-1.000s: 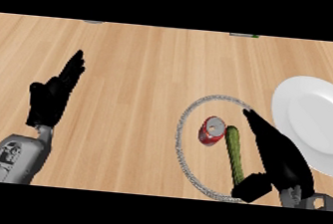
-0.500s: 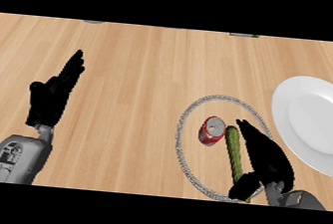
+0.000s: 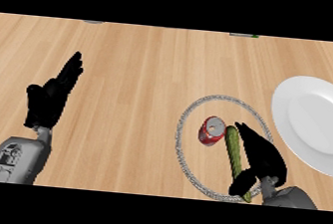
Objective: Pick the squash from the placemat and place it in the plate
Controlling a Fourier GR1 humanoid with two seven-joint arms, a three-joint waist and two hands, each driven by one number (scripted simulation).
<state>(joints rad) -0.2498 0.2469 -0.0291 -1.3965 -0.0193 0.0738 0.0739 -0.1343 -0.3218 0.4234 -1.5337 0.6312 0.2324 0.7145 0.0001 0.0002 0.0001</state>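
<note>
One camera sits at the robot's head and looks steeply down on the wooden counter (image 3: 144, 67), with the far side at the top. The left forearm (image 3: 16, 158) and right forearm (image 3: 292, 197) enter from the lower edge, unmirrored. The view is close. The right edge cuts the plate (image 3: 323, 123), and the placemat (image 3: 223, 97) and squash (image 3: 232, 145) lie low right.

On the table (image 3: 143, 72), the placemat (image 3: 180, 130) lies right of centre, and 2 things sit on it: the can (image 3: 212, 130) to the left and the squash (image 3: 233, 145) just beside it on the right, lying lengthwise front to back. The plate (image 3: 316, 122) lies right of the placemat, its edge just clear of the mat's rim. The right hand (image 3: 263, 160) is over the squash's near half. The left hand (image 3: 52, 99) is far left, well apart.
</note>
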